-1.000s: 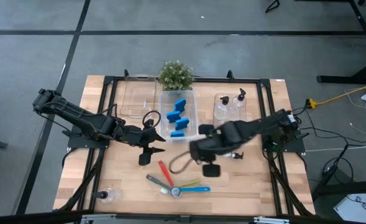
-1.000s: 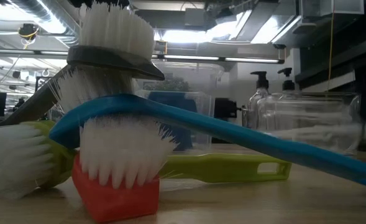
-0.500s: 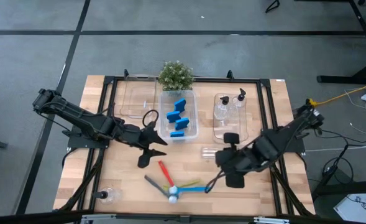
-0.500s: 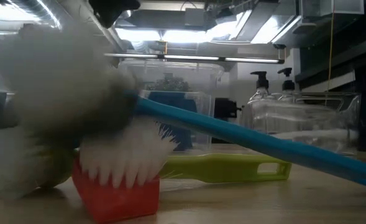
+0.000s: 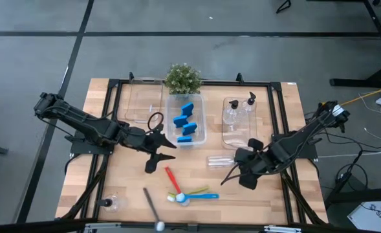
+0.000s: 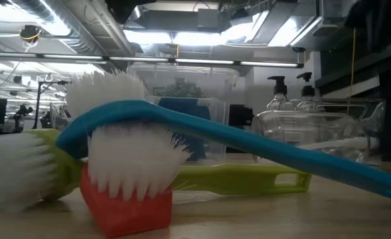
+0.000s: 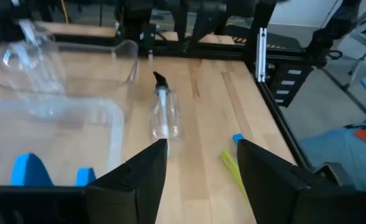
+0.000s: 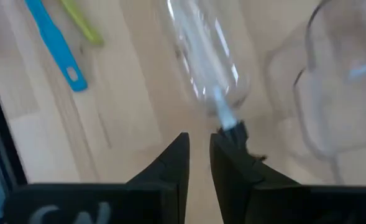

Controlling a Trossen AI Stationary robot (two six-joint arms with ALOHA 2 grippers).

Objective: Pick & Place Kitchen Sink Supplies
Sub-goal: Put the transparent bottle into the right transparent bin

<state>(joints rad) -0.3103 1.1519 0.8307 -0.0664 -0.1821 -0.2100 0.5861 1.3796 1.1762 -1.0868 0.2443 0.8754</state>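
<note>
My right pincer [image 5: 242, 169], fingers nearly closed and empty, sits at the pump end of the bottle [image 5: 218, 160], which lies flat on the worktop [image 5: 274, 200], long axis pointing toward the half-open, farther left pincer [image 5: 156, 154].

clear bottle [image 5: 218, 160] lying on table

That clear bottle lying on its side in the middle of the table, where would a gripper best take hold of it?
Probably across the round body of the bottle, coming down from above. It lies flat on the bare wood, clear of the bins, so both long sides look free; its pump end is narrower and likelier to slip.
</note>
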